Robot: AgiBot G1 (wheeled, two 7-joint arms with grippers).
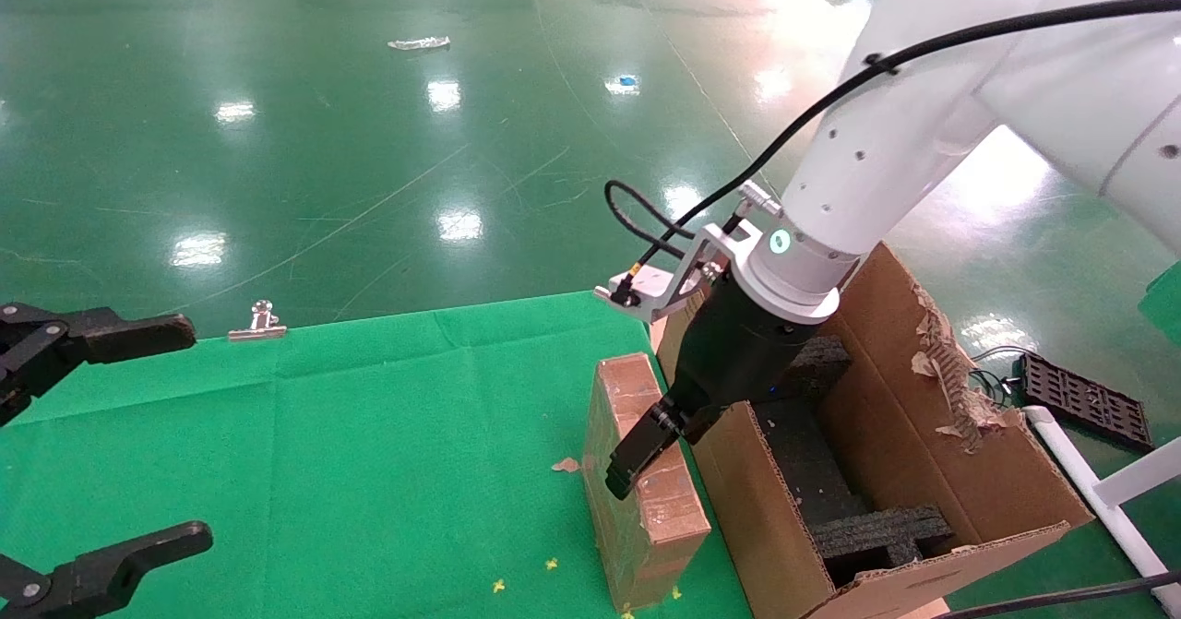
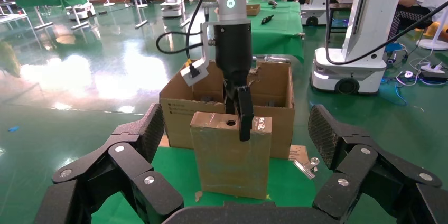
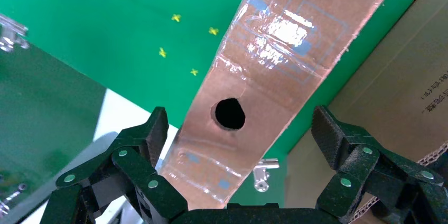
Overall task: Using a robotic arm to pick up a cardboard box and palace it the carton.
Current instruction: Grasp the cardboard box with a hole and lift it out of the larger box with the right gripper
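Directly above the cardboard box (image 1: 641,471), the right tool (image 1: 637,462) of the robotic arm (image 1: 886,148) hangs with its 2 black fingers (image 3: 132,155) spread wide, 1 on each side of the box's narrow taped top; the right wrist view shows clear space between each pad and the cardboard, so nothing is pinched. In the head view only 1 finger shows, lying across the box's upper edge. The box stands upright on the green-covered bench (image 1: 369,453), its glossy brown tape (image 3: 285,34) catching the light and a round hole (image 3: 230,113) punched in its top face. Just beside it, on the side toward the robot's right, stands the carton (image 1: 932,434), open at the top, with torn flaps, black foam inserts (image 1: 821,471) inside and printed text on an outer wall seen in the left wrist view. Whether box and carton touch cannot be told. A metal binder clip (image 1: 258,322) lies at the bench's far edge, and a few small yellow specks (image 1: 498,586) dot the green cover near the box. The left tool (image 1: 106,434) is parked at the robot's left side of the bench, well apart from the box, its fingers also spread and gripping nothing. Beyond the bench lies a shiny green floor (image 1: 369,139).
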